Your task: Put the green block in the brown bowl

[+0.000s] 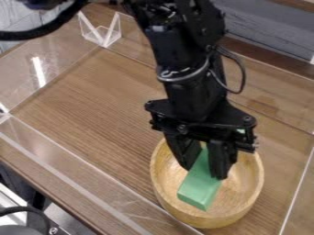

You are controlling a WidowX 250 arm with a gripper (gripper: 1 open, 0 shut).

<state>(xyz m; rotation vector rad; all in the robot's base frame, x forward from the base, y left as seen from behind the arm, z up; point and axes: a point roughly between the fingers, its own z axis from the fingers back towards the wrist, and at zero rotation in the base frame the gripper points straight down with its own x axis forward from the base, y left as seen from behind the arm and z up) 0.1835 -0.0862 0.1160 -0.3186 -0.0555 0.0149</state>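
A wood-grain tabletop (pixel 98 101) fills the view, fenced by low clear plastic walls (pixel 50 151) along its edges. The brown bowl (pixel 245 197) sits near the tabletop's near edge, towards the right. The black arm reaches steeply down over it, and its gripper (pixel 204 158) is clamped tight on the upper end of the green block (pixel 199 186). The block hangs tilted inside the bowl, its lower end at or just above the bowl's floor; contact cannot be told. Bare wood lies open to the left and behind.
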